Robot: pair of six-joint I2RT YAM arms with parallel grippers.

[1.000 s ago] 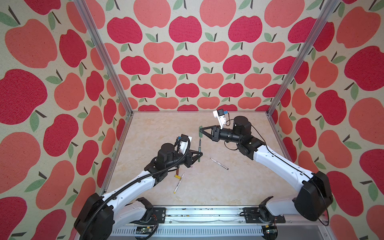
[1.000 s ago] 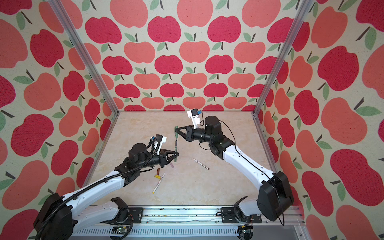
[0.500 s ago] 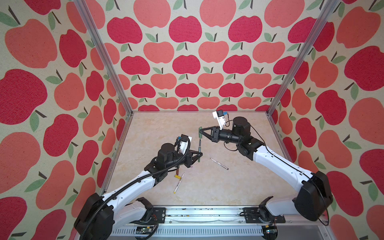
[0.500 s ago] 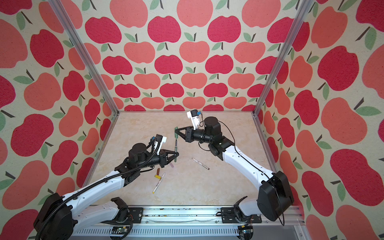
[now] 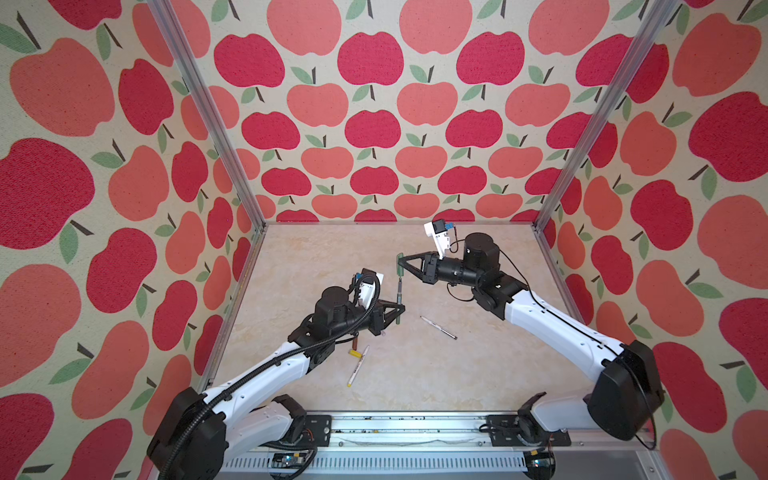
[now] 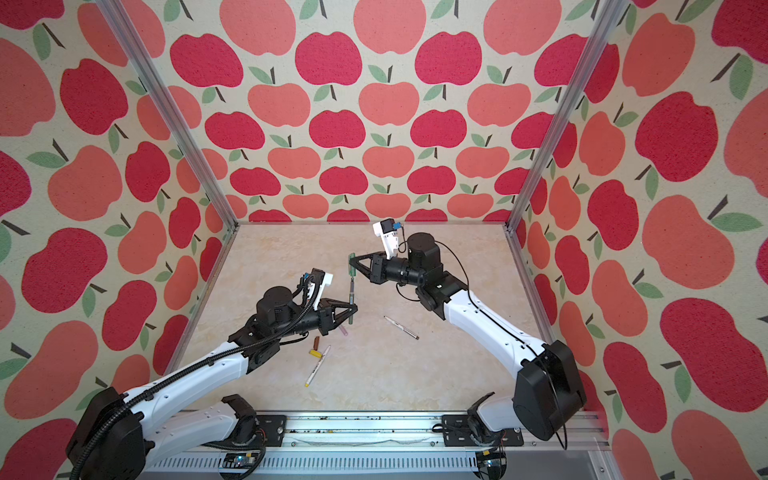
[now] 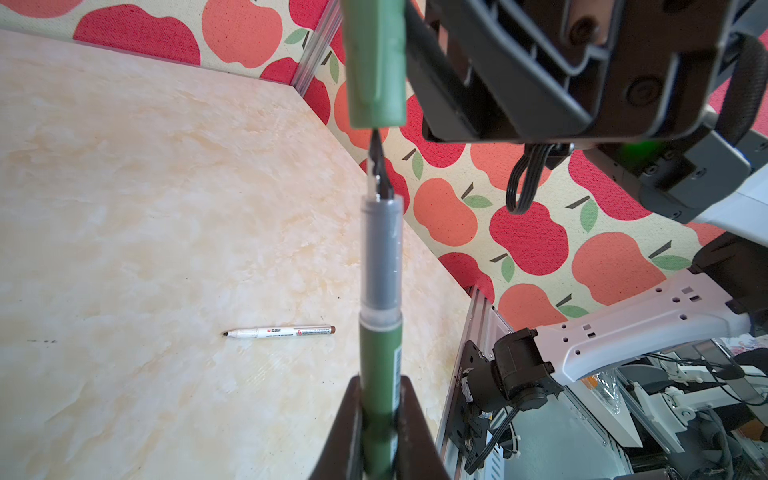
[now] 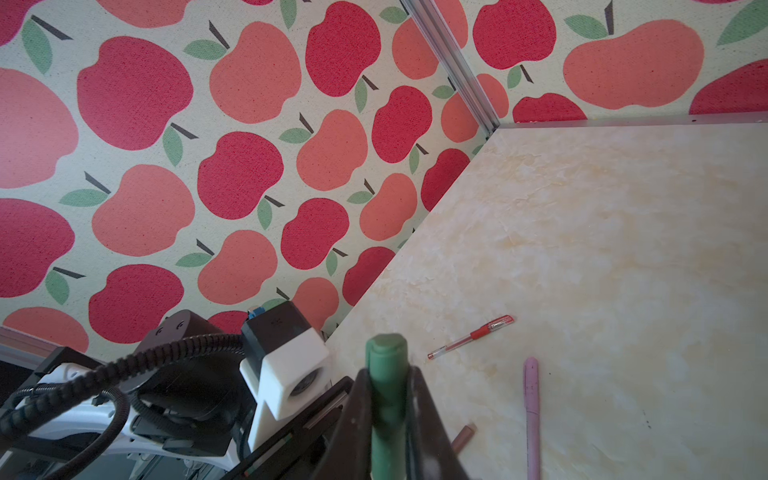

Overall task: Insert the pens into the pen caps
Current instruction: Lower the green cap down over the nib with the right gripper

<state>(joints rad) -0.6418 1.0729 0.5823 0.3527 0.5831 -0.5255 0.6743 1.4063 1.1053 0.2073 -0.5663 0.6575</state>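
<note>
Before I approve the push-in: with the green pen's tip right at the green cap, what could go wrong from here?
The green pen has only its nib at the mouth of the green cap; if it is slightly off-axis, it may catch the rim instead of sliding in.
The left gripper holds the pen low on its barrel, so a push could tilt it or slide it in the grip.
The right gripper pinches the cap near its closed end, so the cap might pivot.

Walls (image 5: 374, 124): three, cloth-textured, cream ground printed with red and coral apples with green leaves. Floor (image 5: 478, 374): cream-yellow marbled sheet, matt. Corner posts (image 5: 207, 112): two, silver metal, at the back corners. Front rail (image 5: 415, 428): silver metal. Light: even, soft.
</note>
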